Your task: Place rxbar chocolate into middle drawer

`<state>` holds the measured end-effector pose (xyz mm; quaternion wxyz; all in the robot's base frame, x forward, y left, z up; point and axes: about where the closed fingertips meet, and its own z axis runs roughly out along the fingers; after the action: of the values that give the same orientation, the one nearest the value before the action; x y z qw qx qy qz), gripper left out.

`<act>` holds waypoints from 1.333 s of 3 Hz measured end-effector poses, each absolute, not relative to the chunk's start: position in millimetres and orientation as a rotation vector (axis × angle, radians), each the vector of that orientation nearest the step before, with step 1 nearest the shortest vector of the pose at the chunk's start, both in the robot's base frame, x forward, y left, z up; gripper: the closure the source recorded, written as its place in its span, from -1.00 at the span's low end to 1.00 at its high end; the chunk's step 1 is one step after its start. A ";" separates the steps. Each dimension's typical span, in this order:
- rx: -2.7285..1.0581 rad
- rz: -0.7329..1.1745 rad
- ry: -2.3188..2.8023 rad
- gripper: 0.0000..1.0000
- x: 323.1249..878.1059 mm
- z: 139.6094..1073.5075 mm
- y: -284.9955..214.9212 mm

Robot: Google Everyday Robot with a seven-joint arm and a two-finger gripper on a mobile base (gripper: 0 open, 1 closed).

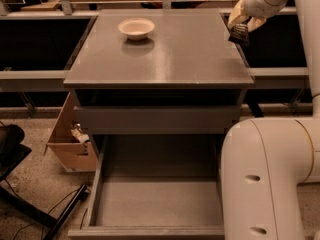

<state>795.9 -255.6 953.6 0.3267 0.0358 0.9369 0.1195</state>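
My gripper [239,32] hangs at the upper right, just above the right rear edge of the cabinet top [165,59]. It is shut on a small dark bar, the rxbar chocolate [241,34], held clear of the surface. The middle drawer [157,204] is pulled wide open at the bottom of the view, with its flat grey floor bare. My white arm [265,179] stands beside the drawer's right wall and hides that side.
A white bowl [136,28] sits at the back left of the cabinet top. A closed grey drawer front [157,119] is above the open drawer. A cardboard box [70,144] and a black chair base [20,184] stand on the floor at the left.
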 end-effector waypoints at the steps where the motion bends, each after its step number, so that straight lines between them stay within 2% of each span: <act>1: 0.090 0.302 2.438 1.00 764.2 971.8 -291.1; 2: 0.109 0.288 2.506 1.00 748.3 922.3 -301.4; 4: 0.095 0.280 2.512 1.00 753.5 918.8 -296.4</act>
<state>753.5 -296.4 918.8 0.3014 0.0356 0.9470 0.1057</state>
